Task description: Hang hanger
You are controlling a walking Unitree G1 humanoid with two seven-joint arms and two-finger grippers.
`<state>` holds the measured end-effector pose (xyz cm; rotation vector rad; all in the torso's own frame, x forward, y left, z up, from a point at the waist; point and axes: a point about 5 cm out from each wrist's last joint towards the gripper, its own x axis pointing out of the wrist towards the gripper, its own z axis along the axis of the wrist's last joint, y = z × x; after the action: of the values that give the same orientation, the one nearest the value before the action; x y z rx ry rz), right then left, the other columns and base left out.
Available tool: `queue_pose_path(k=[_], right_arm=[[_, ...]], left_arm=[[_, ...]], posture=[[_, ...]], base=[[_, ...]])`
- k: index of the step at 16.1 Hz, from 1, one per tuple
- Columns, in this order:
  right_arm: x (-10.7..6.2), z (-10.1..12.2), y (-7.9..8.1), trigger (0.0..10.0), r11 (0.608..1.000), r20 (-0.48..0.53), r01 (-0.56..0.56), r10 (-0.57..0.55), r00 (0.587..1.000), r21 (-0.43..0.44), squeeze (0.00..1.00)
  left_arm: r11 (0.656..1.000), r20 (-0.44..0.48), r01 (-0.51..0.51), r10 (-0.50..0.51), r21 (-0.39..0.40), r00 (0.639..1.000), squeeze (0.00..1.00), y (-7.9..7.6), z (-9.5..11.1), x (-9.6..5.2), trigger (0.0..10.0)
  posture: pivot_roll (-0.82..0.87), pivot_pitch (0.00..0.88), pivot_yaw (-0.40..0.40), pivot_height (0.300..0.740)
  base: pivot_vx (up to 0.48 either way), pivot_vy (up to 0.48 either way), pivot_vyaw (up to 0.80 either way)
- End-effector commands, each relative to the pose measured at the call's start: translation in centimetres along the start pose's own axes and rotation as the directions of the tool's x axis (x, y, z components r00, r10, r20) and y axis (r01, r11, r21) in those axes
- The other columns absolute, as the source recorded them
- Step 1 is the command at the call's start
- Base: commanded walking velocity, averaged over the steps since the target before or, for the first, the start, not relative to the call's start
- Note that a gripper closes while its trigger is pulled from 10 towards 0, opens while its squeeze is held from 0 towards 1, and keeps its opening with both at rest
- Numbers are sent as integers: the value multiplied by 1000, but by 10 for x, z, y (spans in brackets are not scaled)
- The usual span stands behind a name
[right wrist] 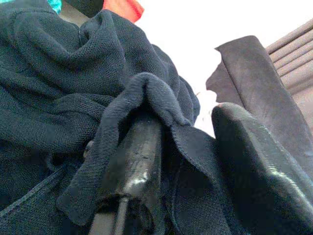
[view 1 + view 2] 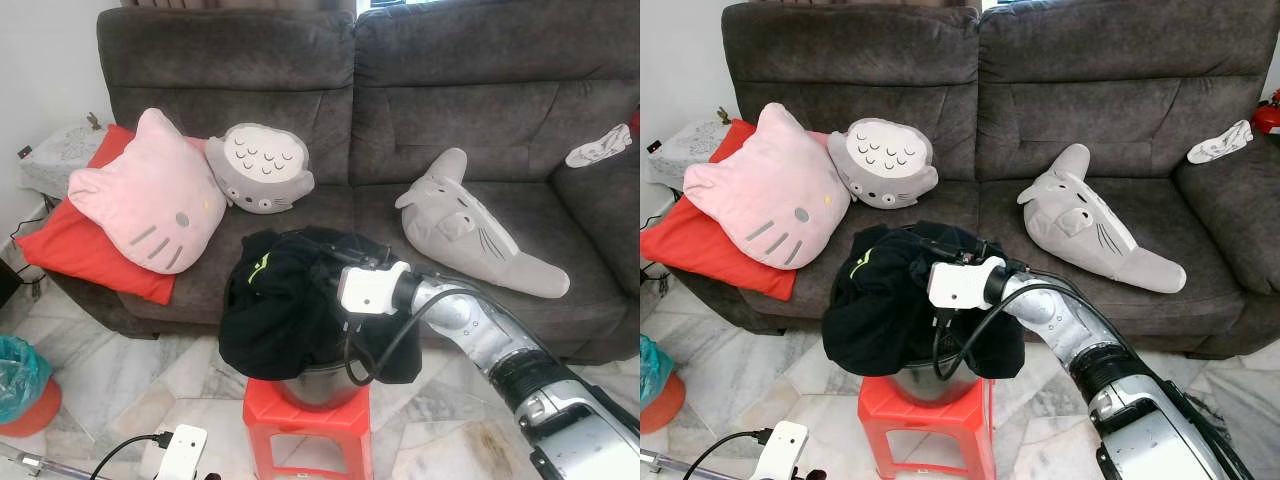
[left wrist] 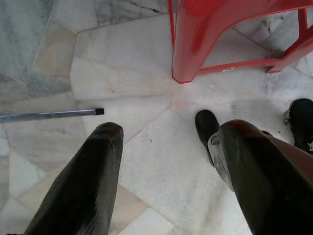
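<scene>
**Now: black garment not pinched, hanger unseen**

Nearest, the left gripper (image 3: 166, 161) is held spread above the floor tiles (image 3: 122, 73). Beyond, a fold of the black garment (image 2: 285, 300), heaped on the red stool (image 2: 308, 432), lies over one finger of the open right gripper (image 1: 195, 161), probably for lifting. No hanger can be made out. Behind stands the sofa (image 2: 440, 110).

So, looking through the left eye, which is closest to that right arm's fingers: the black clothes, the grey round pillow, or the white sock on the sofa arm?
1. Black clothes: heaped on the pot atop the red stool, the right gripper buried in them.
2. Grey round pillow: on the sofa seat, behind and toward the robot's left.
3. White sock: on the sofa arm, far to the robot's right.
</scene>
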<state>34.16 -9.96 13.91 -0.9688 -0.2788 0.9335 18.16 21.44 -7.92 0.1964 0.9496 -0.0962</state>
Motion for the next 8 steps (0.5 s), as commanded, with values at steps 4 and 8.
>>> queue_pose_path(k=[4, 8], right_arm=[[2, 6, -4, 10000, 999, 42, 10, -11, 999, 36, 1000], [0, 10, -17, 10000, 995, 67, 55, -60, 996, 77, 0]], left_arm=[[1000, -10, -9, 9, 14, 1000, 0, 4, -1, -1, 10000], [1000, -10, -10, 10, 13, 1000, 0, 4, -1, -1, 10000]], posture=[[-61, 0, 82, 740], [-61, 0, 82, 740]], base=[[0, 0, 0], [0, 0, 0]])
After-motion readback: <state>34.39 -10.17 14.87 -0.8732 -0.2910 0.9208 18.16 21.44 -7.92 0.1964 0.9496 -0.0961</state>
